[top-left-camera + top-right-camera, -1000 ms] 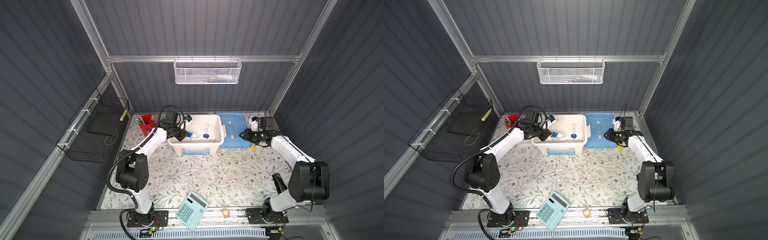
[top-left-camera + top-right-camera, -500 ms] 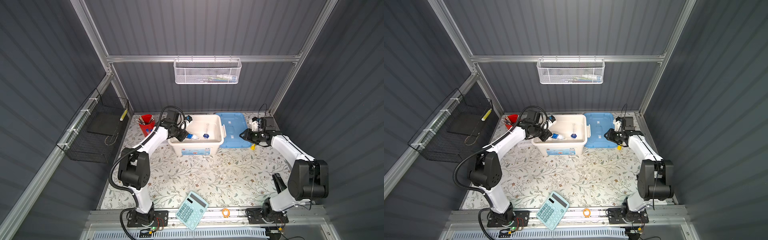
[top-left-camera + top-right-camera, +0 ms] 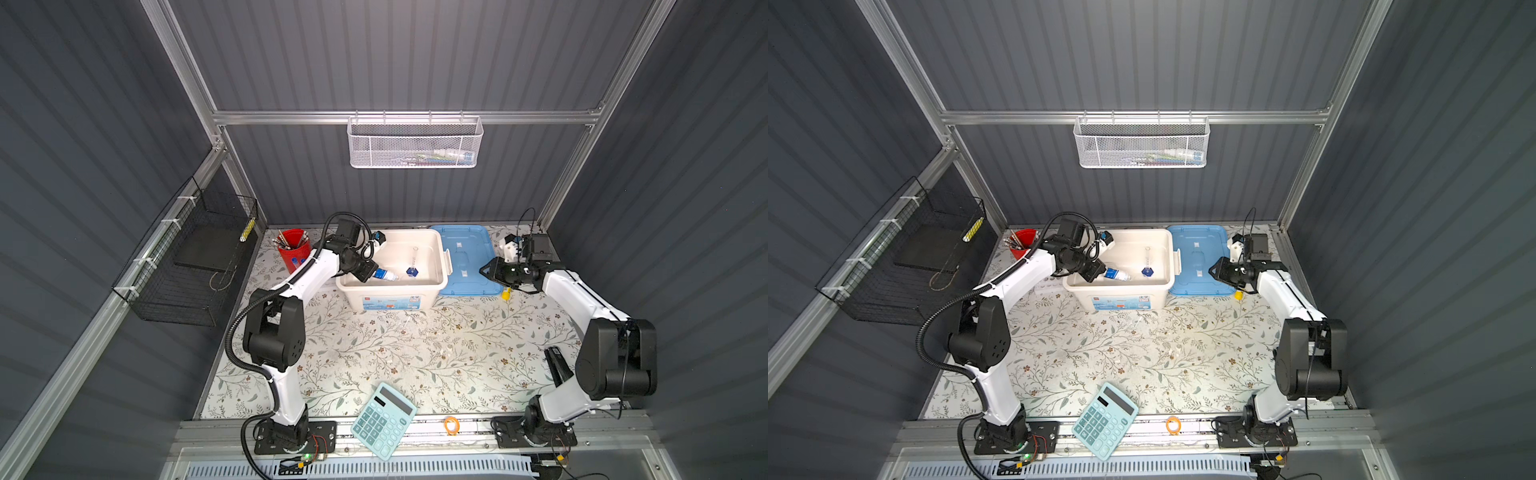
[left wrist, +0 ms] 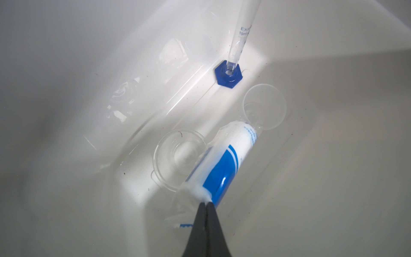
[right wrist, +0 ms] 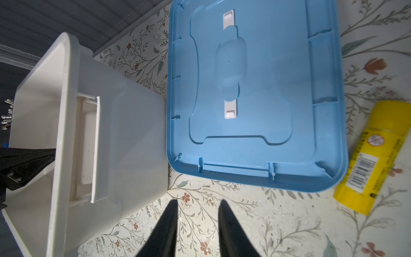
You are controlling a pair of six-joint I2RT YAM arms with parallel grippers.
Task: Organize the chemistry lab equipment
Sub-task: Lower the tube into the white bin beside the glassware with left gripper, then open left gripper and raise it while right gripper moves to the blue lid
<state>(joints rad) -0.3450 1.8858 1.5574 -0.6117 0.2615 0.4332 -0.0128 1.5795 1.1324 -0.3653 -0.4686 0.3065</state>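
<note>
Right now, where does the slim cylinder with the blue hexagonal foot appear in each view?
Both top views: the cylinder stands inside the white bin, toward its right wall.
Left wrist: cylinder beyond the blue-white labelled pack, on the bin floor.
Right wrist: not in it.
Shared landmark: the white bin.

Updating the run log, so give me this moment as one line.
left gripper: shut on blue-white labelled pack, inside white bin | right gripper: open, empty, near blue lid, off bin

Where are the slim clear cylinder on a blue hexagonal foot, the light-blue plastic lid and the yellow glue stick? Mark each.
Slim clear cylinder (image 4: 240, 42): left wrist view, printed tube wall.
Light-blue plastic lid (image 5: 255, 95): right wrist view, flat inner panel.
Yellow glue stick (image 5: 373, 155): right wrist view, labelled barrel.
</note>
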